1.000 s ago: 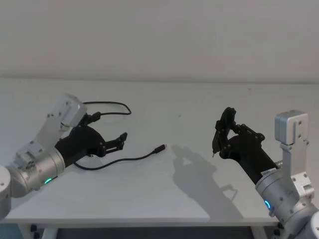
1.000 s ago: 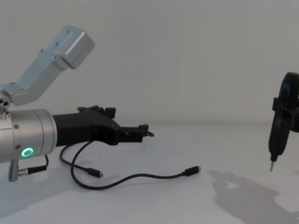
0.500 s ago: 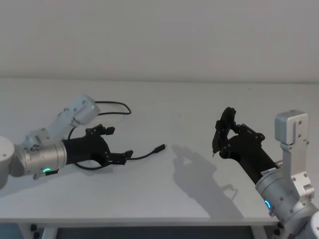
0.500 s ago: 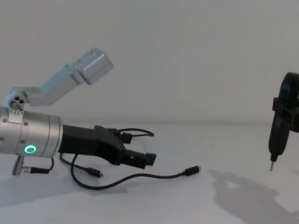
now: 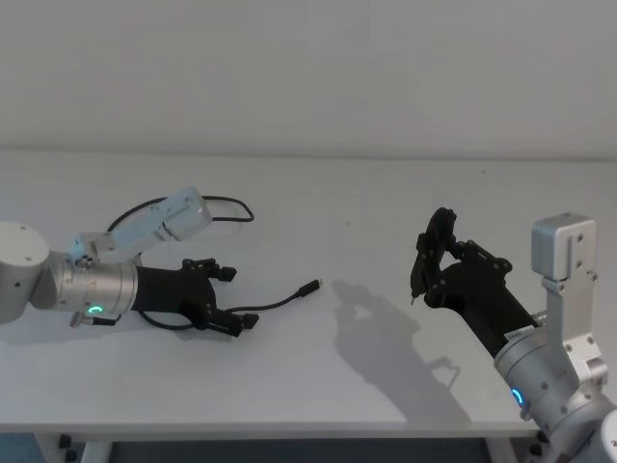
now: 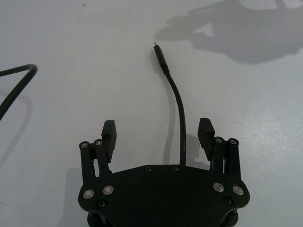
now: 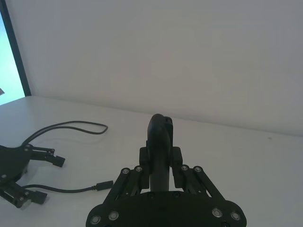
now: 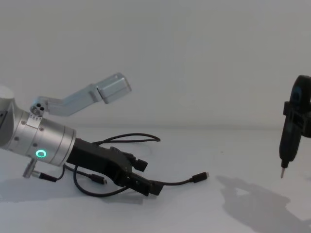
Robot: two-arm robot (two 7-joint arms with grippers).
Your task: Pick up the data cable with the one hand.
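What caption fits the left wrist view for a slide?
Open left tool poised low over the white table, straddling the data cable.

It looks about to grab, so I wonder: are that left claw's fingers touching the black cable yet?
Apart. In the left wrist view the data cable runs between the left gripper's open fingers, white table showing on both sides.

Matt black plastic on the left gripper, dotted with shiny metal screw heads; smooth satin silver metal on its wrist cylinder; matt rubbery black on the data cable; smooth matt white table.
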